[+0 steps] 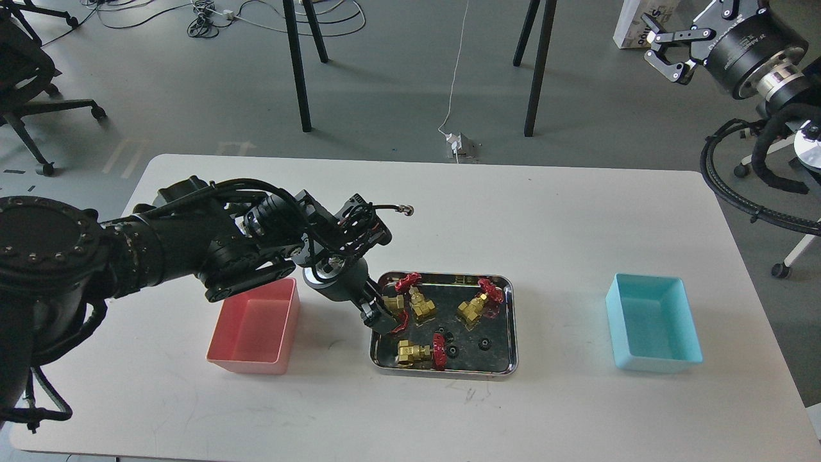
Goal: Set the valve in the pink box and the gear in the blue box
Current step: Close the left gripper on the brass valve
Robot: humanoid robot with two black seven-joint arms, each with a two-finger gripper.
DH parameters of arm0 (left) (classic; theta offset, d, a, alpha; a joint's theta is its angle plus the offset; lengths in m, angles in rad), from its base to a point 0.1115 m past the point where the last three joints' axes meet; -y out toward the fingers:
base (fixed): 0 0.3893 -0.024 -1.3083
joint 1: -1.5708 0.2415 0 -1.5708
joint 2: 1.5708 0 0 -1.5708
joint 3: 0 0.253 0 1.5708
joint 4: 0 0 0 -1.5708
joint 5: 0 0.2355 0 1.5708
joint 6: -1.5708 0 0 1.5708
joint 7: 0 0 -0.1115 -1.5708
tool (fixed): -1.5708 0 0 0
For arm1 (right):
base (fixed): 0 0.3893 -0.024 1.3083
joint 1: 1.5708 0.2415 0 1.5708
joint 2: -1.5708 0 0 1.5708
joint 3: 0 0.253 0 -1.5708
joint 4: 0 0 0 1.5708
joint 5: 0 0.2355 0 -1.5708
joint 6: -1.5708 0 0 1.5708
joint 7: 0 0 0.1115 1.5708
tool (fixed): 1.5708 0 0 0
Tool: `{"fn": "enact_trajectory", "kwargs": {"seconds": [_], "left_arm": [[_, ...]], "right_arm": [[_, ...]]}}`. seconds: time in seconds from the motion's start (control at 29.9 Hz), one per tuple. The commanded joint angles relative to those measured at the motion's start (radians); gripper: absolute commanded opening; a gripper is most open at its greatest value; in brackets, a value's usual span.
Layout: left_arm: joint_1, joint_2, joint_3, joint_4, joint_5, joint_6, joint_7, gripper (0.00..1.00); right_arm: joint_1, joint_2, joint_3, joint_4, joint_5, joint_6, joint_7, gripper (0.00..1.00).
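A shiny steel tray (508,321) in the table's middle holds brass valves with red handwheels and tiny black gears (485,344). My left gripper (383,316) reaches down into the tray's left end, its fingers closed around the leftmost valve (394,301), which still rests in the tray. Other valves lie at the tray's top middle (420,305), top right (473,310) and bottom left (412,351). The pink box (253,327) stands empty left of the tray. The blue box (653,330) stands empty at the right. My right gripper (667,46) is open, high at the top right, off the table.
A connector on a short cable (404,208) sticks out from my left wrist above the tray. Black hoses (737,192) hang beyond the table's right edge. Table legs and an office chair stand on the floor behind.
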Motion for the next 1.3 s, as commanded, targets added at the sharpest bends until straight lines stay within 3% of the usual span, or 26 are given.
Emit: {"fn": "enact_trajectory", "kwargs": {"seconds": [0.0, 0.27, 0.43, 1.04, 1.14, 1.27], "left_arm": [[0.000, -0.001, 0.000, 0.000, -0.002, 0.000, 0.000, 0.81], [0.006, -0.001, -0.007, 0.000, -0.005, 0.000, 0.000, 0.61], [0.016, -0.004, -0.007, 0.000, -0.009, 0.022, 0.000, 0.56], [0.016, -0.004, -0.008, 0.004, -0.010, 0.073, 0.000, 0.49], [0.016, -0.004, -0.008, 0.004, -0.010, 0.073, 0.000, 0.41], [0.016, -0.001, -0.008, 0.006, -0.009, 0.073, 0.000, 0.17]], "right_arm": [[-0.003, 0.000, 0.001, 0.001, 0.000, 0.000, 0.001, 1.00], [-0.004, 0.000, 0.001, 0.001, 0.001, 0.000, 0.002, 1.00], [-0.009, 0.000, 0.001, 0.001, 0.001, 0.000, 0.002, 1.00], [-0.026, 0.000, 0.016, 0.003, 0.001, 0.000, 0.002, 1.00], [-0.032, 0.000, 0.018, 0.004, 0.001, 0.000, 0.002, 1.00], [-0.041, 0.000, 0.019, 0.003, 0.001, 0.000, 0.002, 1.00]]}}
